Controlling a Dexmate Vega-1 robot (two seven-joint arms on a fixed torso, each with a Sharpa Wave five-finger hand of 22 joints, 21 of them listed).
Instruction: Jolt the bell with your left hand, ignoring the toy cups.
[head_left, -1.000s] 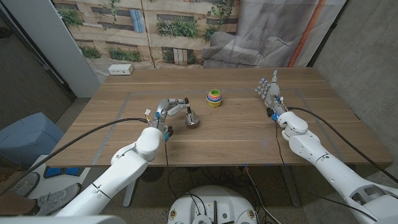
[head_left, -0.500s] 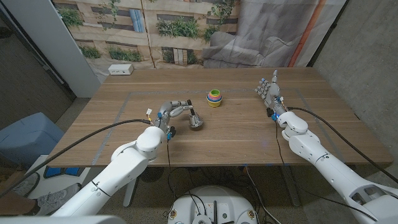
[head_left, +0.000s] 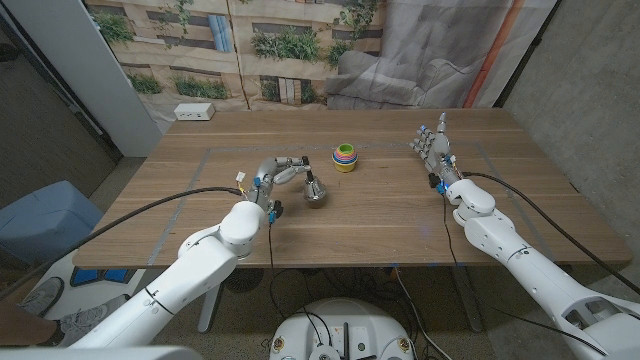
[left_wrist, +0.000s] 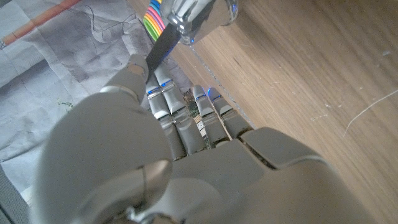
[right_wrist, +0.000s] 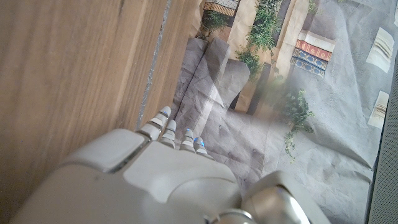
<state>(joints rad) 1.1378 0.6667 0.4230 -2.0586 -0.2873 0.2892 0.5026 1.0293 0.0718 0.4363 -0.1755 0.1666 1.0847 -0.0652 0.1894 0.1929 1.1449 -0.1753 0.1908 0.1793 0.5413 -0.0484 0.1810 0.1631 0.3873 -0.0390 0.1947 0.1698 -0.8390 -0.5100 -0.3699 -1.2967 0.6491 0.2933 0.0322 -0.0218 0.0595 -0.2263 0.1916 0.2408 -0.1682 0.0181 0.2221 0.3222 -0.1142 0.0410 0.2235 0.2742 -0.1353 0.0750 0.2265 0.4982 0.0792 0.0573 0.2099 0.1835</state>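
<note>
The small silver bell (head_left: 316, 196) with a black handle hangs from my left hand above the table's middle, tilted; in the left wrist view the bell (left_wrist: 200, 15) leans with its handle (left_wrist: 159, 47) pointing back at my fingers. My left hand (head_left: 279, 171) is just left of it, fingers gripping the handle. The stack of coloured toy cups (head_left: 344, 158) sits just beyond the bell, to its right, untouched; the cups (left_wrist: 155, 14) also show past the bell. My right hand (head_left: 433, 148) stands upright and open at the table's right side, far from the bell.
A white power strip (head_left: 194, 112) lies at the table's far left corner. A blue bin (head_left: 45, 222) stands on the floor off the left edge. A printed backdrop and grey cloth hang behind the table (head_left: 400, 215).
My left hand's fingers have moved slightly right, still gripping the bell's handle. The bell has shifted slightly right and tipped. The right hand has not moved.
</note>
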